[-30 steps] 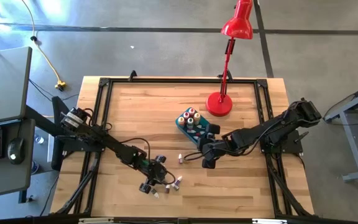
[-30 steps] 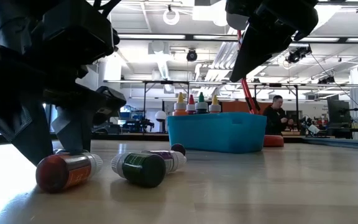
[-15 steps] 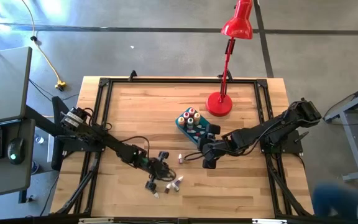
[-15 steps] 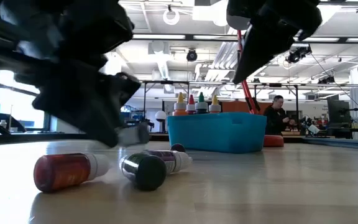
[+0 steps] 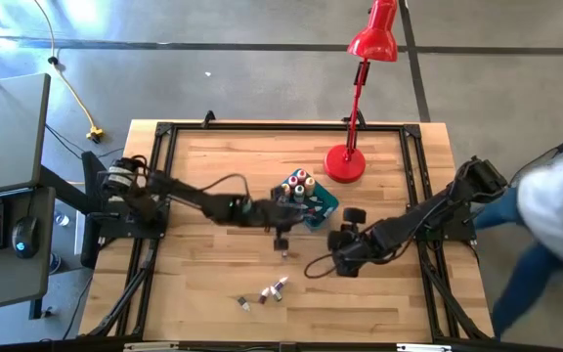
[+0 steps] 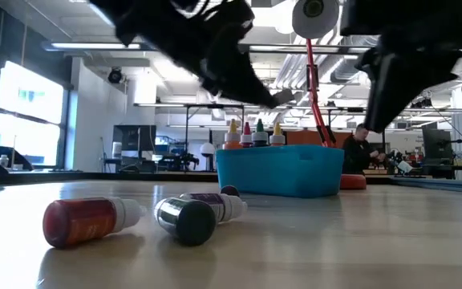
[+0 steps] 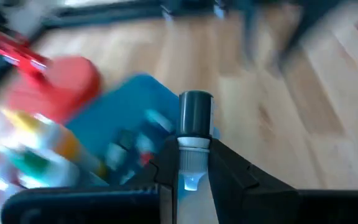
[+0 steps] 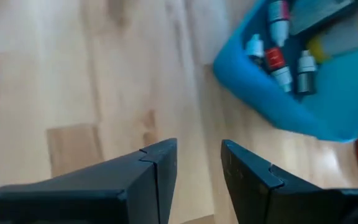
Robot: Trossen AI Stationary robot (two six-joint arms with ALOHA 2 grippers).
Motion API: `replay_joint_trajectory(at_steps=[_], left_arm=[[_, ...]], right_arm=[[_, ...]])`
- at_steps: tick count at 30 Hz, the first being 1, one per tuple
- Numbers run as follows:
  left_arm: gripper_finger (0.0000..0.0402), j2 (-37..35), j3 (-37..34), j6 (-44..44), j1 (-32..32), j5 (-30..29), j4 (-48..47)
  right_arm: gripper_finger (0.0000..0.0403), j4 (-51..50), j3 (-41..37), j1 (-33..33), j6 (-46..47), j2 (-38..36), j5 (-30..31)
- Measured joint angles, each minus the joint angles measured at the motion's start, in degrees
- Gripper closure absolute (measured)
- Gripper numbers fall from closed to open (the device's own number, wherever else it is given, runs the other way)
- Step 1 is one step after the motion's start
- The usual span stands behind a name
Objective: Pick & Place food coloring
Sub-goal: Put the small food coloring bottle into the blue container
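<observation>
Your left gripper (image 7: 191, 177) pinches a dark, white-capped bottle (image 7: 194, 127) just beside the tub (image 5: 313, 209). Carry it over the rim (other bottles already stand inside), aim for a bare gap, then release. The right gripper (image 8: 197, 163) waits empty, fingers apart.

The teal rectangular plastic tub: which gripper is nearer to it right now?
Left. The left gripper, its jaws shut on a small dark, white-capped dropper bottle, sits right at the tub's near edge. The right gripper hangs empty, farther off toward the table's front.
</observation>
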Motion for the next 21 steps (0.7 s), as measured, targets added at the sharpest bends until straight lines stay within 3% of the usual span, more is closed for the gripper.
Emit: replay_joint_trajectory(at_steps=[4,9,16,21], left_arm=[[0.035,-0.04,4.55,-0.46,4.03,0.7,-7.1],[0.0332,-0.06,5.79,-0.9,7.31,2.3,-8.82],[0.0297,0.0,5.73,-2.01,7.48,1.57,-10.03],[0.0278,0.0,5.73,-2.18,7.48,2.24,-10.22]], right_arm=[[0.0284,3.25,-3.08,1.53,-1.36,0.01,-3.47],[0.0284,3.38,-5.12,1.43,-0.72,0.02,-7.06],[0.0284,2.38,-5.43,1.32,1.47,0.03,-7.49],[0.0284,5.12,-5.43,1.32,0.55,0.02,-4.49]])
